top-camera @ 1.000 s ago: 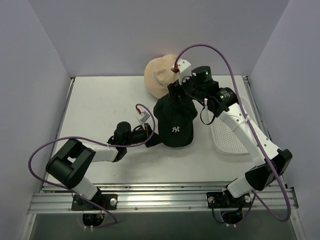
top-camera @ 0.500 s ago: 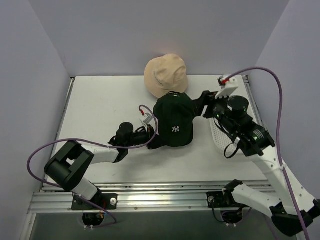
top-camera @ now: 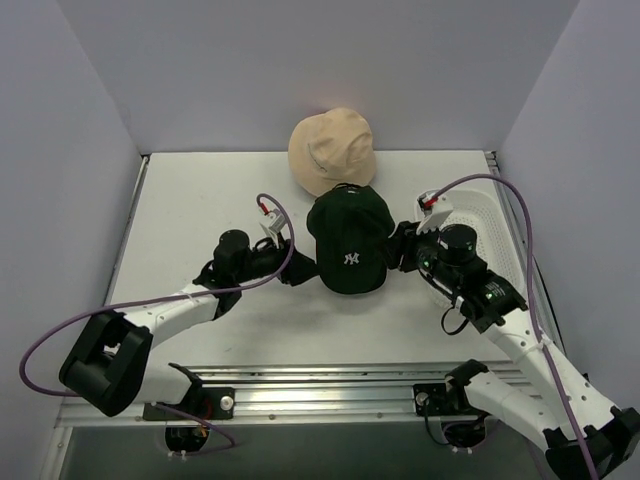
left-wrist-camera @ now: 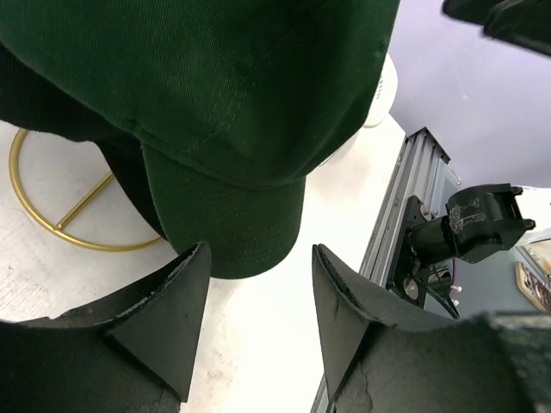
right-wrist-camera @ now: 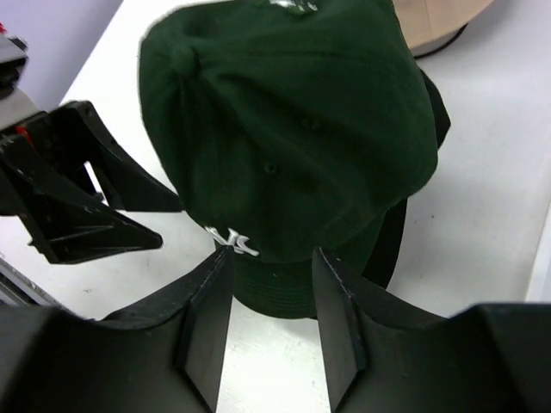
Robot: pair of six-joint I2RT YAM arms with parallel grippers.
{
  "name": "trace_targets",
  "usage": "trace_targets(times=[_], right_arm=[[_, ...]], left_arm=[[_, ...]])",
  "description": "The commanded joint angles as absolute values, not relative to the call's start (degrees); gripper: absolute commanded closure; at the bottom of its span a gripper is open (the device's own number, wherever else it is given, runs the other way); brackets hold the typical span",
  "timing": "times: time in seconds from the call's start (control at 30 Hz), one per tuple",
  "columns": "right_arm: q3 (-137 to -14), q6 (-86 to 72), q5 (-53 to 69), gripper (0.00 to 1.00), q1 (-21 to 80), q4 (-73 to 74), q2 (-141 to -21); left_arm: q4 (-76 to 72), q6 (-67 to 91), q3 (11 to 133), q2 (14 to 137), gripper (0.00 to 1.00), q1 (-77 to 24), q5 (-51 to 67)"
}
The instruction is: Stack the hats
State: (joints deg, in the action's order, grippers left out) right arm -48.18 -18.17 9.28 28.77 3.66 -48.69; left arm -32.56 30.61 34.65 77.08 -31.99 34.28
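Observation:
A dark green cap (top-camera: 350, 240) with a white logo sits mid-table over a black hat whose edge (right-wrist-camera: 411, 225) shows beneath it. The tan bucket hat (top-camera: 331, 149) stands just behind, touching it. My left gripper (top-camera: 300, 268) is at the cap's left side, open and empty. In its wrist view the green brim (left-wrist-camera: 232, 232) hangs just beyond the fingertips. My right gripper (top-camera: 402, 255) is at the cap's right side, jaws apart with nothing between them. Its wrist view has the green cap (right-wrist-camera: 284, 129) just past the fingers (right-wrist-camera: 207, 301).
A gold wire ring (left-wrist-camera: 52, 219) lies on the table under the caps. A white perforated tray (top-camera: 475, 225) sits at the right under my right arm. Walls close in the table on the left, back and right.
My left gripper opened, let go of the cap's edge and backed off slightly to the left. My right arm swung from behind the cap down to its right side, its jaws narrowing.

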Motion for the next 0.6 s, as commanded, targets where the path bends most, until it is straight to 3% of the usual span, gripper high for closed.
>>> trace_targets(times=[0.0, 0.47, 0.57], right_arm=[[-45.36, -18.81, 13.97, 0.64, 26.46, -2.02, -46.24], [-39.38, -19.86, 2.9, 0.95, 16.79, -4.74, -54.3], [-38.67, -20.13, 2.9, 0.97, 16.52, -7.02, -57.03]], left_arm=[[-31.73, 28.48, 36.56, 78.3, 0.41, -31.64, 36.56], [-36.82, 29.79, 36.38, 82.44, 0.4, -31.82, 36.3], [-36.91, 29.71, 36.91, 83.4, 0.41, -32.34, 36.21]])
